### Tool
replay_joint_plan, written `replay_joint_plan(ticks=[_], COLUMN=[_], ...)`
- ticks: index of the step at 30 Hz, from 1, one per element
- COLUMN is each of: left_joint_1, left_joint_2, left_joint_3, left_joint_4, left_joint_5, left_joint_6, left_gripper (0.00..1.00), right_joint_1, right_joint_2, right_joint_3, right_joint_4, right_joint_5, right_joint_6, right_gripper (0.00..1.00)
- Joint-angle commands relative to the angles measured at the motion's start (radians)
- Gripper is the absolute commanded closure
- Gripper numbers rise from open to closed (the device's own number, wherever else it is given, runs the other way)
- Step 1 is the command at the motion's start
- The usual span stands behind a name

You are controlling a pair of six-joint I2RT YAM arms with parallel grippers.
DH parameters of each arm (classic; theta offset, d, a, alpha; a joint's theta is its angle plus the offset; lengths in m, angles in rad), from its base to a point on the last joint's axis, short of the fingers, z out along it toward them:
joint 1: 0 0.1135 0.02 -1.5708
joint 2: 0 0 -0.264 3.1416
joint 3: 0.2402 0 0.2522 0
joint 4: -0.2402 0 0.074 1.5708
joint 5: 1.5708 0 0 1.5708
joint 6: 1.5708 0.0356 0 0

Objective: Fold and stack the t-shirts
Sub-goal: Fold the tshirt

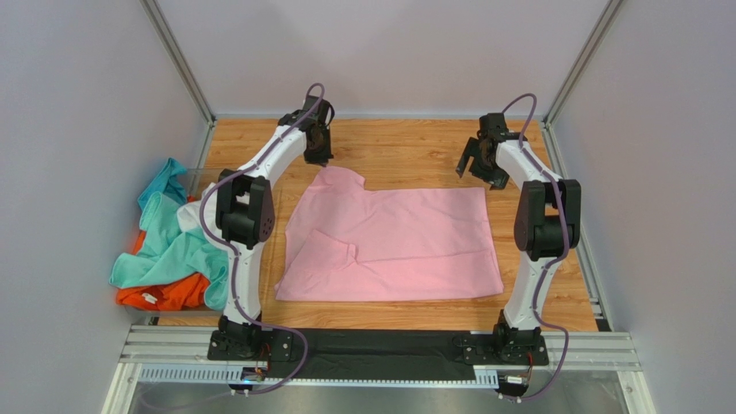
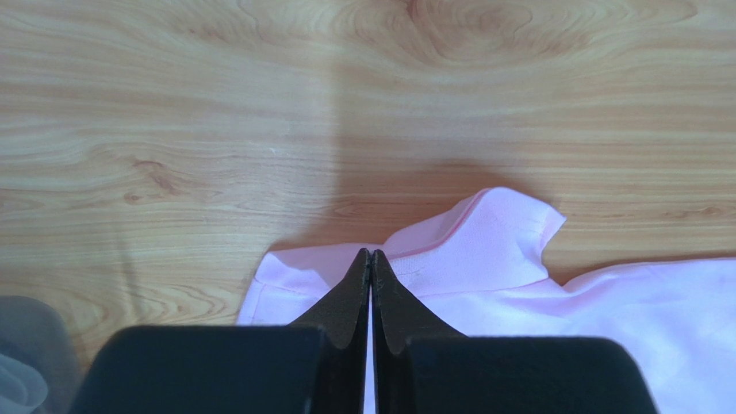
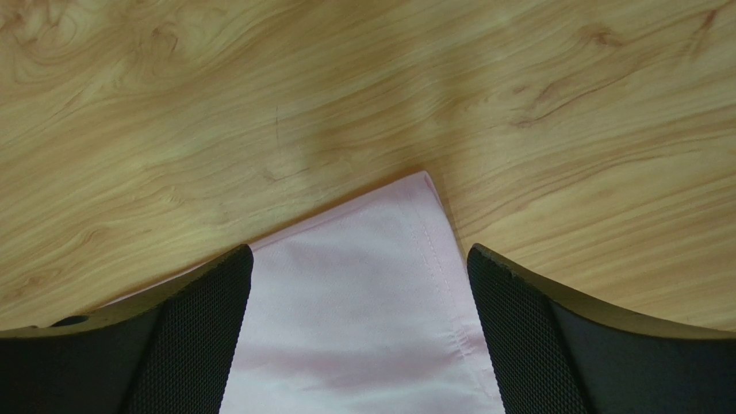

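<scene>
Pink t-shirt (image 1: 397, 241) lies flat mid-counter (image 1: 406, 147), long axis left-right. Left pincer (image 2: 371, 254) is closed, pinching the far-left edge. Right pincer (image 3: 358, 250) is wide open, straddling the far-right corner, holding nothing. Likely next: right closes, then the 2 arms fold the far edge nearward.

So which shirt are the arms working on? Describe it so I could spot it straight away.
Start at the wooden table that fills the middle of the view. Spread across its centre lies the pink t-shirt, mostly flat. Unlike the teal, white and orange shirts heaped at the table's left edge, it lies alone, and the left gripper pinches its far-left corner.
</scene>
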Motion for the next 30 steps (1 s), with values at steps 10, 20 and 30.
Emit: replay_joint_plan(ticks=[10,20,30], left_joint_1=[-0.003,-0.004,-0.006], left_joint_2=[-0.166,-0.218,-0.376], left_joint_3=[-0.183,-0.268,-0.417], left_joint_4=[0.088,0.118,0.151], left_joint_5=[0.059,0.078,0.121], left_joint_6=[-0.036,-0.063,-0.098], left_gripper=[1.0,1.0,1.0], right_joint_1=[-0.026,-0.026,-0.025], right_joint_2=[0.189,0.173,0.06], right_joint_3=[0.181,0.114,0.034], right_joint_4=[-0.05,-0.04,-0.006], right_joint_5=[0.073,0.071,0.033], right_joint_6=[-0.007,0.003,-0.003], right_gripper=[0.21,0.58,1.0])
